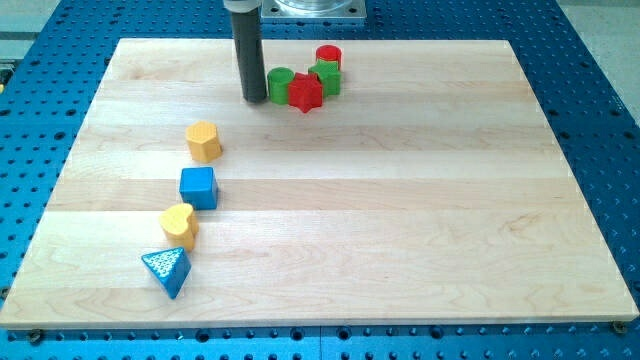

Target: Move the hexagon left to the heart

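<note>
A yellow hexagon block [203,141] lies at the board's left centre. A yellow heart block [179,225] lies lower on the left, with a blue cube [198,187] between the two. My tip [254,98] rests on the board near the view's top, above and to the right of the hexagon, well apart from it. It stands just left of a green cylinder [281,83].
Beside the green cylinder lie a red star block [305,93], a green star-like block [326,77] and a red cylinder [329,56]. A blue triangle block [166,270] lies below the heart, near the board's bottom-left edge [60,320].
</note>
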You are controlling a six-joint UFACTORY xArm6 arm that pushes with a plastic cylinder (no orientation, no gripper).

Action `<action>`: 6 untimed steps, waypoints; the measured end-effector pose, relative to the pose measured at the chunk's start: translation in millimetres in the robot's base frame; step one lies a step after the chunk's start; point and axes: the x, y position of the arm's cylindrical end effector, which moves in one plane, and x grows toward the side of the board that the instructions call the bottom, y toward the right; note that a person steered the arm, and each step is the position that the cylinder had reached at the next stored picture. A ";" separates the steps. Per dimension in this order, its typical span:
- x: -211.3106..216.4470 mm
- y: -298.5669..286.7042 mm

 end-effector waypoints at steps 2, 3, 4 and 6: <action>129.6 -39.8; 167.3 -53.4; 189.9 -74.9; 207.6 -146.1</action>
